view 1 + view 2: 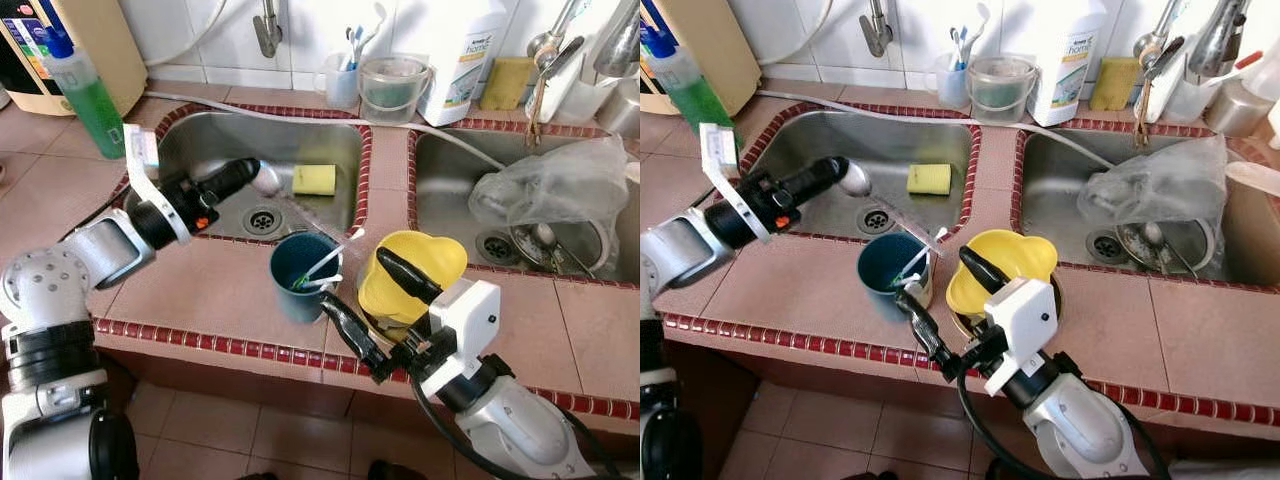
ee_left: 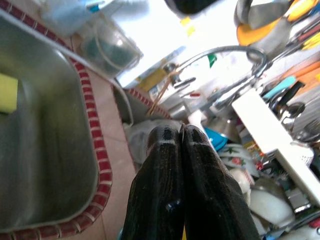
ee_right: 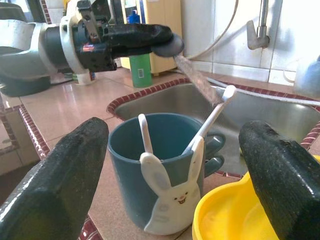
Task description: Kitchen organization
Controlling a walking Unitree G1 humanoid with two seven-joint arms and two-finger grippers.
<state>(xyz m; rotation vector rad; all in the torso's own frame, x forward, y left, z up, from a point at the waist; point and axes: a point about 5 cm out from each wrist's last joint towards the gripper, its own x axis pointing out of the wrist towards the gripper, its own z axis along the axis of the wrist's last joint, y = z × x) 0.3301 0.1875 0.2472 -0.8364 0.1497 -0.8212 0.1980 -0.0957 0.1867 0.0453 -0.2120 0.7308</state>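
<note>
A blue mug with a white bunny on its side stands on the tiled counter in front of the left sink, with white utensils sticking out of it. A yellow bowl sits right beside it. My right gripper is open at the counter's front edge, one finger by the mug and the other over the bowl. My left gripper is shut on a metal spoon over the left sink. The spoon's handle slants down toward the mug's rim.
A yellow sponge lies in the left sink. A crumpled plastic bag and dishes fill the right sink. A green soap bottle stands at the back left. A clear tub and white bottle line the back wall.
</note>
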